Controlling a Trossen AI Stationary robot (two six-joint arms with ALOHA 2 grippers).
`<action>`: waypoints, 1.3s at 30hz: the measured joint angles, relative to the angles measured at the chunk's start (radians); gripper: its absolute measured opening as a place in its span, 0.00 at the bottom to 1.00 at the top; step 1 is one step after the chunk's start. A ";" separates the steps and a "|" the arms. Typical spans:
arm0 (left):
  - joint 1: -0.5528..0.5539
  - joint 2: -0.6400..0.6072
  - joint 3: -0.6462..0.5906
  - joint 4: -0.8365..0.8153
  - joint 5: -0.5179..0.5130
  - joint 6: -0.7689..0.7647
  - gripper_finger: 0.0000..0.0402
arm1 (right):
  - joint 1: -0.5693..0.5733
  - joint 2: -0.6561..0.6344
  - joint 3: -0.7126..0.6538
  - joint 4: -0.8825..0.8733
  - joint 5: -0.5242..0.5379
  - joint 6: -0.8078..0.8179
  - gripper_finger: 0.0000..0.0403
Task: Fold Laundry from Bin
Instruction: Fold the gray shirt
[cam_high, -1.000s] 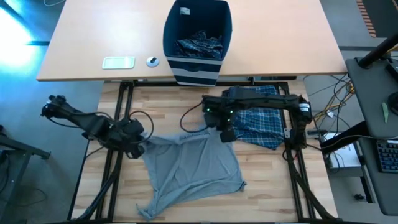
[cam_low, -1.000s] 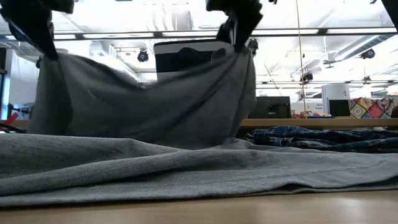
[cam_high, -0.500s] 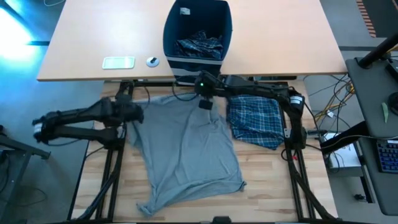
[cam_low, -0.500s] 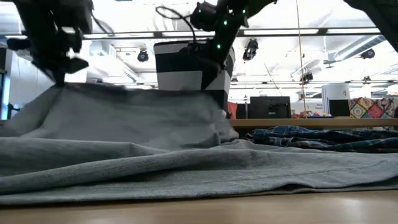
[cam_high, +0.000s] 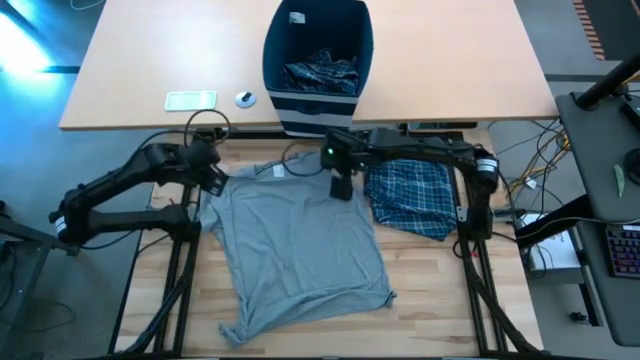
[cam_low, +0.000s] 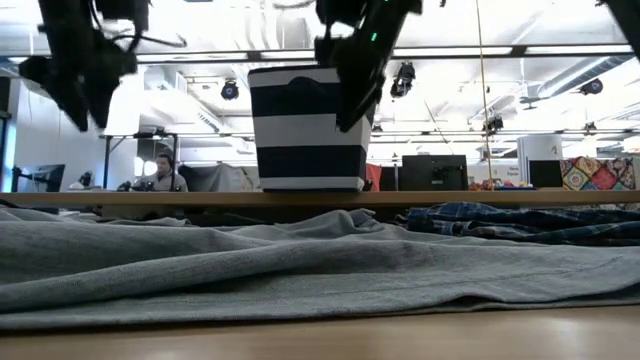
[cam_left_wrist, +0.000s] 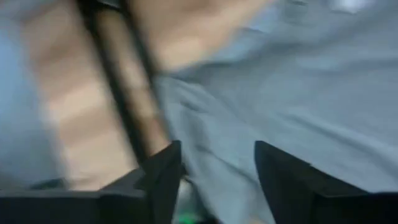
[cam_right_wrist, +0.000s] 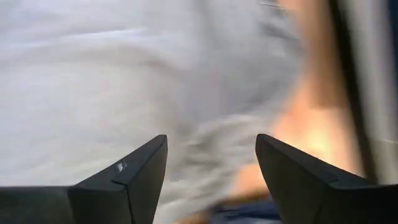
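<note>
The grey T-shirt (cam_high: 295, 245) lay flat on the worktop (cam_high: 440, 290), its length running from back edge to front. The left gripper (cam_high: 212, 176) and right gripper (cam_high: 340, 186) hovered over its back corners, fingers spread, holding nothing.

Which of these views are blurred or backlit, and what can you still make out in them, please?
Both wrist views are motion-blurred: grey T-shirt and pale wood smear past open fingers. Low view is backlit by ceiling lights: both grippers, left gripper and right gripper, read as silhouettes, the right one before the bin. High view is sharp and evenly lit.
</note>
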 joint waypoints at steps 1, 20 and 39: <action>-0.020 -0.013 0.013 0.016 0.072 -0.010 0.52 | 0.025 -0.017 -0.016 0.001 -0.033 0.000 0.60; -1.204 0.137 -0.077 0.744 -0.198 -0.513 0.54 | 0.699 -0.121 -0.322 0.134 0.009 0.360 0.58; -1.194 0.733 -0.095 0.982 -0.204 -0.685 0.54 | 0.876 0.206 -0.289 0.296 0.002 0.872 0.58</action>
